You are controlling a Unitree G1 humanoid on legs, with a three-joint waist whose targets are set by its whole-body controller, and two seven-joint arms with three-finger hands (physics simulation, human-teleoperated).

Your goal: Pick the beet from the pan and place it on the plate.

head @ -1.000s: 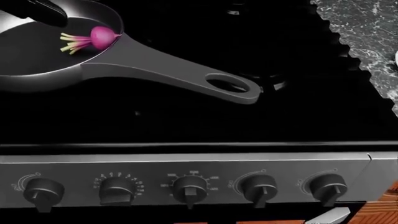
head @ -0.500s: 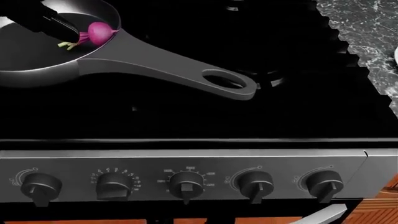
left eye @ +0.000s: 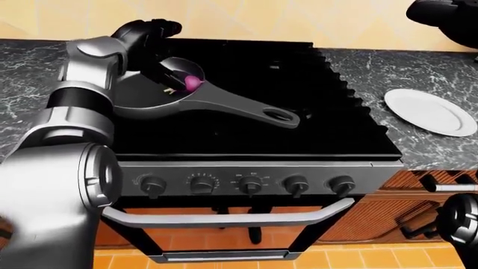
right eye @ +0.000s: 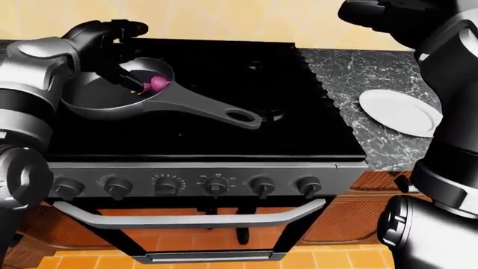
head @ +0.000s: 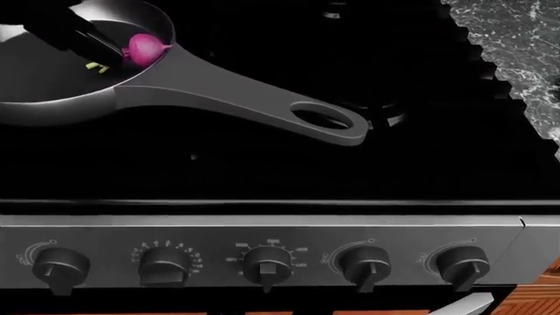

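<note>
A magenta beet (head: 145,48) lies at the right inner edge of the grey pan (head: 262,105), which rests on the black stove with its long handle pointing right. The black fingers (head: 83,36) of my left hand (left eye: 166,75) reach down into the pan from the left. They cover most of the beet's pale stems and meet its left side, but do not close round it. The white plate (left eye: 430,111) sits on the marble counter to the right of the stove. My right hand (right eye: 377,14) hangs high near the top edge, well above the plate, partly cropped.
The stove top (left eye: 298,84) spreads between pan and plate, with burner grates. A row of knobs (head: 267,262) lines the stove's lower panel, above the oven door handle (left eye: 224,218). Grey marble counter (left eye: 366,73) flanks the stove on both sides.
My left fingers have slid rightward across the pan, over the beet's stems, up against the beet. The head view shifted slightly; the pan has stayed put.
</note>
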